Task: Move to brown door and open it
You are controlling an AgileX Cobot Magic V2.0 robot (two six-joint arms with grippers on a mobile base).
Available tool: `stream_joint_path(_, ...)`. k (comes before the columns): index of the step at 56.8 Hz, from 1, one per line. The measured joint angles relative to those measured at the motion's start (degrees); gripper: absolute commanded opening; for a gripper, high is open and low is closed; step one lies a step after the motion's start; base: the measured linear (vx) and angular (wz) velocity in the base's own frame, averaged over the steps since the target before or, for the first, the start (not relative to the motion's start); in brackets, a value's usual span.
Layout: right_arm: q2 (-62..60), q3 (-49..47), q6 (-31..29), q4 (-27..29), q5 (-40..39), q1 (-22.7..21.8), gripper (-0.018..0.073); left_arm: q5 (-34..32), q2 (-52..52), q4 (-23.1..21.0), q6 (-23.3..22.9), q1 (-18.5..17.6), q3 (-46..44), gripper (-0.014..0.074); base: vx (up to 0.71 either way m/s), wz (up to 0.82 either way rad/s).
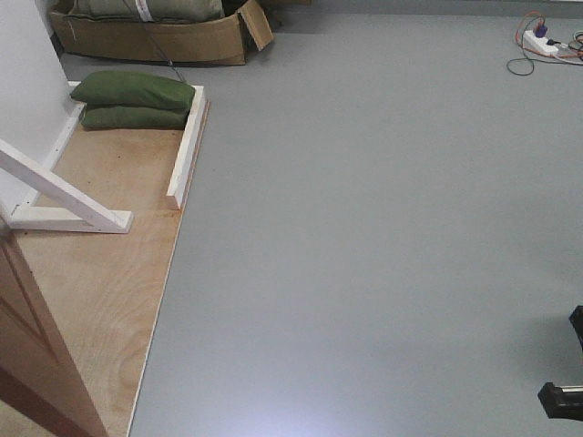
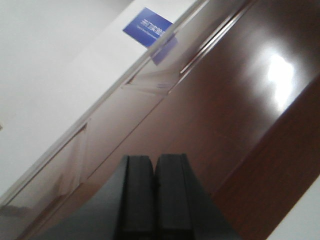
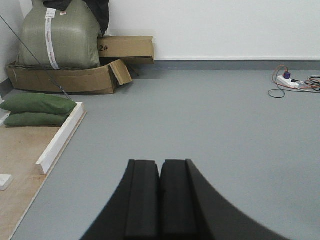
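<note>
The brown door point(image 2: 225, 100) fills most of the left wrist view, glossy reddish-brown with raised panels and a bright glare spot. My left gripper point(image 2: 155, 158) is shut with nothing in it and points at the door face from close by; I cannot tell if it touches. In the front view a strip of the brown door point(image 1: 32, 346) shows at the bottom left corner. My right gripper point(image 3: 160, 162) is shut and empty, held out over bare grey floor, away from the door.
A plywood base point(image 1: 100, 273) with white frame braces point(image 1: 64, 196) and a white rail point(image 1: 187, 146) lies on the left. Green sandbags point(image 1: 132, 91) and a cardboard box point(image 1: 155, 36) sit behind it. A power strip with cables point(image 1: 542, 41) is far right. Grey floor point(image 1: 364, 228) spreads between.
</note>
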Motion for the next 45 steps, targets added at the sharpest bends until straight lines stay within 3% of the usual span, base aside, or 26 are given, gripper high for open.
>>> stream_joint_path(16, 0.0, 0.0, 0.0, 0.0, 0.0, 0.0, 0.0000, 3.4, 0.1, 0.2, -0.3, 0.0, 0.0, -0.0004, 0.00, 0.00)
stream_joint_path(22, 0.0, 0.0, 0.0, 0.0, 0.0, 0.0, 0.0000, 8.2, 2.0, 0.5, -0.5, 0.0, 0.0, -0.0004, 0.00, 0.00)
stream_joint_path(23, 0.0, 0.0, 0.0, 0.0, 0.0, 0.0, 0.0000, 13.2, 6.7, 1.1, -0.7, 0.0, 0.0, -0.0004, 0.00, 0.00)
stream_joint_path(33, 0.0, 0.0, 0.0, 0.0, 0.0, 0.0, 0.0000, 14.5, 11.6, 1.2, -0.9, 0.0, -1.5, -0.0004, 0.00, 0.00)
stream_joint_path(45, 0.0, 0.0, 0.0, 0.0, 0.0, 0.0, 0.0000, 23.9, 16.8, 1.7, -0.9, 0.0, -9.6, -0.0004, 0.00, 0.00)
